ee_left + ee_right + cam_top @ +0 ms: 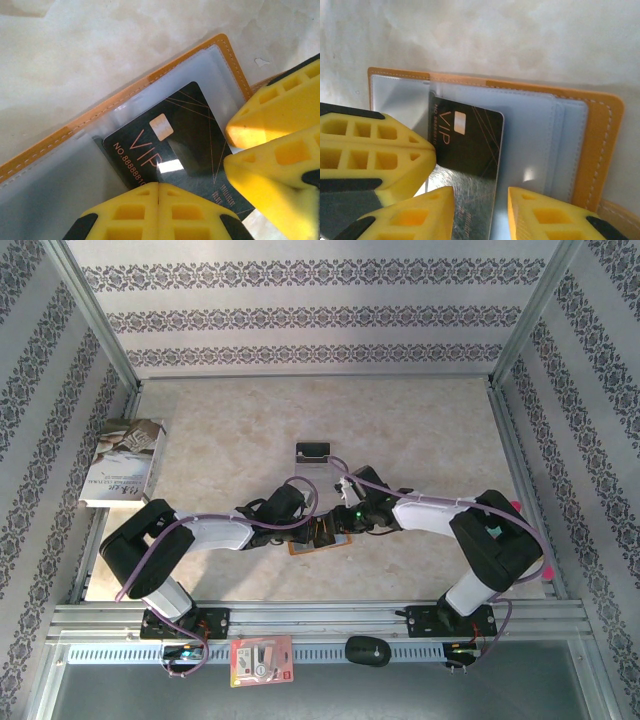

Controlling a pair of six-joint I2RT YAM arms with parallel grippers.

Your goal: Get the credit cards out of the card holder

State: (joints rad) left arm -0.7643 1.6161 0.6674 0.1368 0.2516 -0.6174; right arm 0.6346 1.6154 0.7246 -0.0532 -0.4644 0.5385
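The orange-tan card holder (300, 548) lies open on the table, with both grippers over it. Its stitched edge (150, 80) and grey-blue inner pockets (555, 145) show close up. A black VIP credit card (190, 140) sticks partway out of a pocket, and its lower end is bare and shiny (470, 145). My left gripper (158, 185) is shut, its tips together on top of the card's face near the number. My right gripper (481, 192) is open, its fingers on either side of the card's free end. In the top view the left gripper (310, 528) and right gripper (345, 523) almost touch.
A book (125, 460) lies at the far left of the table. A small clear stand (313, 452) stands behind the grippers. A red-and-white packet (262, 660) and a black oval object (367, 650) lie on the front rail. Patterned walls close in on three sides.
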